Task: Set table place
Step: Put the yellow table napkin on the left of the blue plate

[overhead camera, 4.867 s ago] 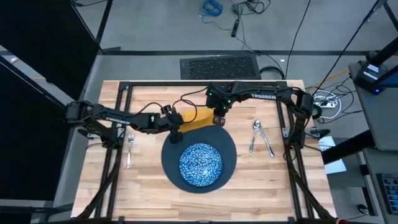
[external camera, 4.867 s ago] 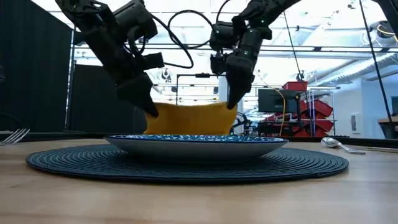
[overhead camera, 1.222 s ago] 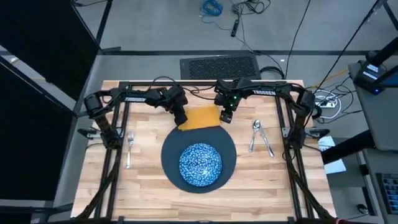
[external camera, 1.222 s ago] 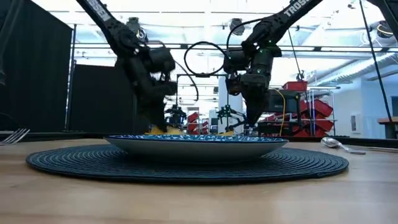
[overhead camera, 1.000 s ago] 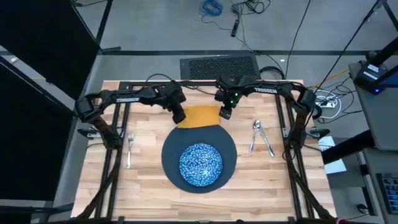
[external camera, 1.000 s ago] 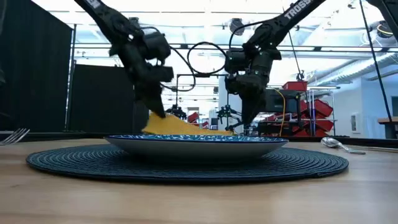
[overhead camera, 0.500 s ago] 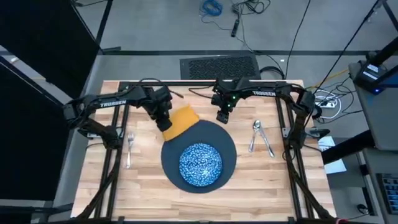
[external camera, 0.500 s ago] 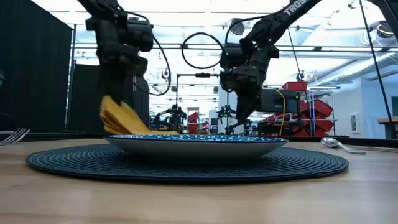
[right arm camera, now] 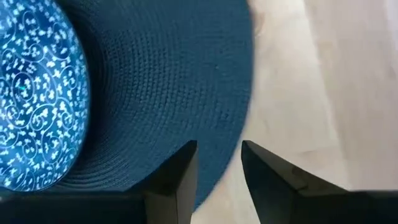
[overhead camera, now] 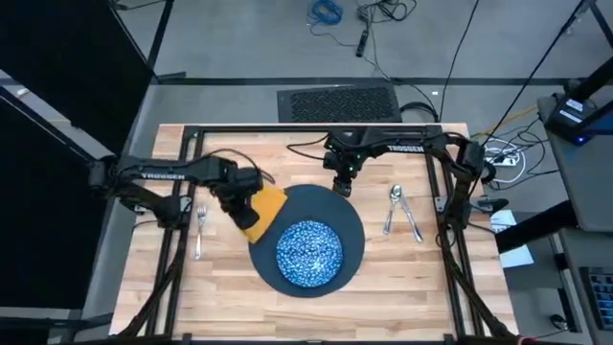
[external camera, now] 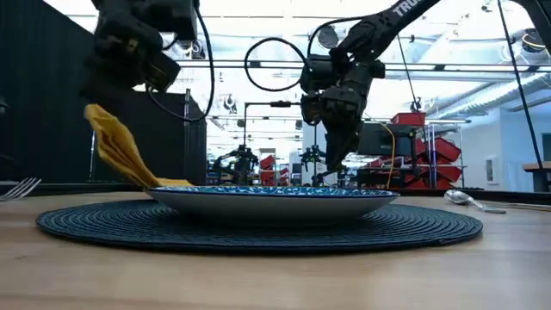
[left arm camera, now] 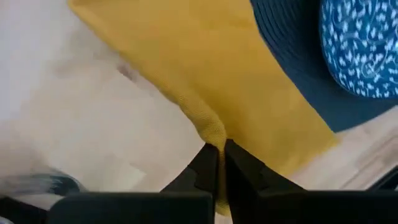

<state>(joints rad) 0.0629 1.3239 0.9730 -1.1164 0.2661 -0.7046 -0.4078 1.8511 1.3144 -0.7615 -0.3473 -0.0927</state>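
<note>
Roughly halfway: plate [overhead camera: 352, 233] w/ speckled dish [overhead camera: 308, 253] centred, fork [overhead camera: 200, 230] left, spoon [overhead camera: 394, 206] & knife [overhead camera: 412, 223] right, but napkin [overhead camera: 262, 213] is unplaced, pinched in left gripper [overhead camera: 244, 222] over plate's left edge; right gripper [overhead camera: 342, 185] open, empty.

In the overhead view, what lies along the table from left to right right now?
Fork → left gripper pinching the yellow napkin → blue speckled dish on the dark round mat → spoon → knife.
</note>
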